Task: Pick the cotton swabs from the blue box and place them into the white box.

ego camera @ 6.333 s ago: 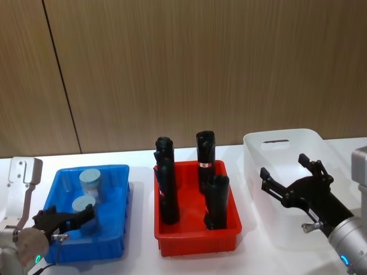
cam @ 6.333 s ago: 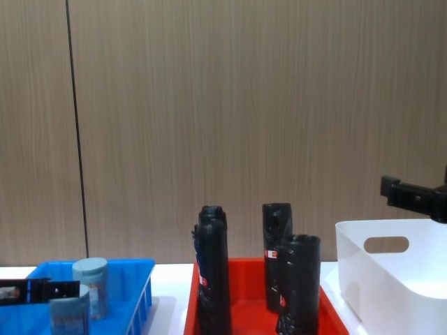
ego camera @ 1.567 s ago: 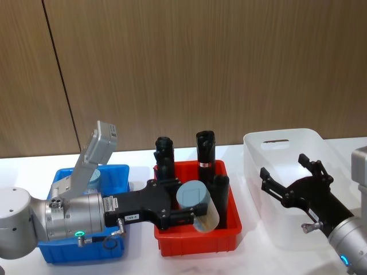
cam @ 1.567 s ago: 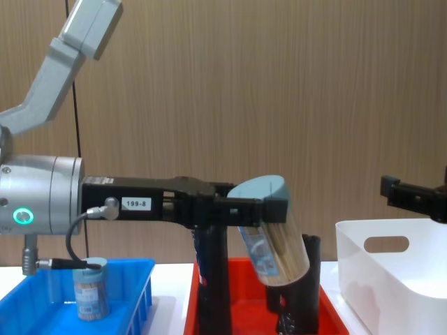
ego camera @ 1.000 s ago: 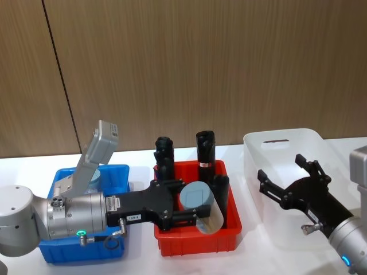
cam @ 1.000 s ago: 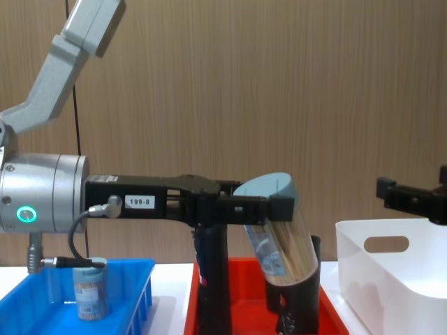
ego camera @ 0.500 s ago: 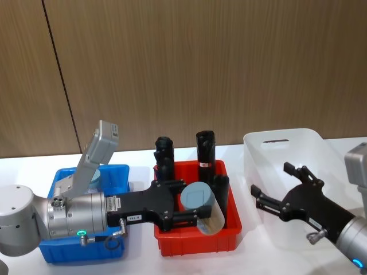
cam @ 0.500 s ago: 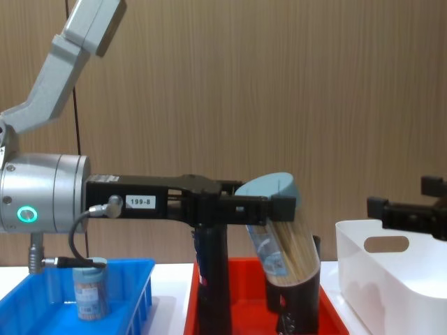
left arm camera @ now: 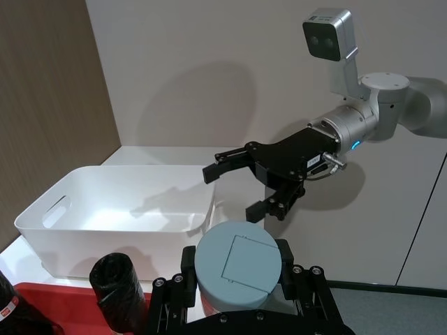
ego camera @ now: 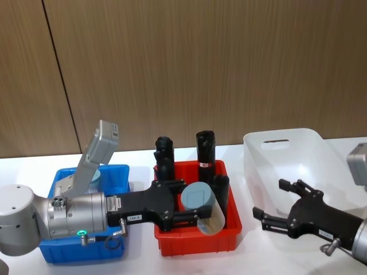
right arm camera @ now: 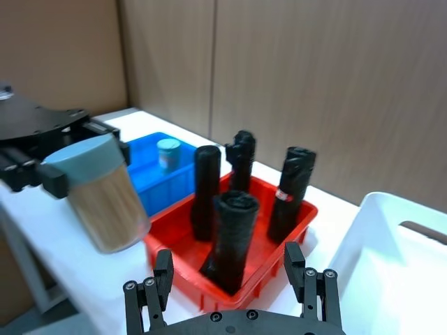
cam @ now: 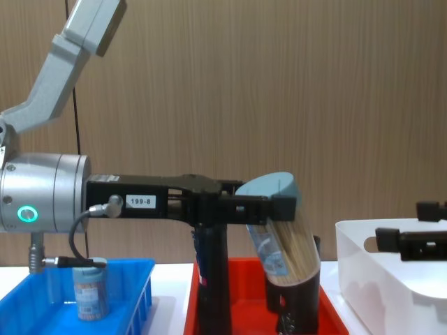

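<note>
My left gripper (ego camera: 186, 200) is shut on one tub of cotton swabs (ego camera: 207, 220), a clear tub with a pale blue lid, held tilted above the front of the red tray. The chest view shows this tub (cam: 283, 241) in the air beside the black cylinders. A second tub (cam: 89, 292) stands in the blue box (ego camera: 63, 252) at the left. The white box (ego camera: 287, 146) sits at the right. My right gripper (ego camera: 268, 199) is open with nothing in it, low at the white box's front left corner, pointing toward the held tub (right arm camera: 105, 192).
A red tray (ego camera: 172, 240) with several tall black cylinders (ego camera: 205, 152) stands between the blue box and the white box. My left forearm (ego camera: 74, 215) lies across the blue box. The table is white.
My right gripper has dropped lower and drawn back along the front of the white box. The left gripper with its tub has barely moved over the red tray.
</note>
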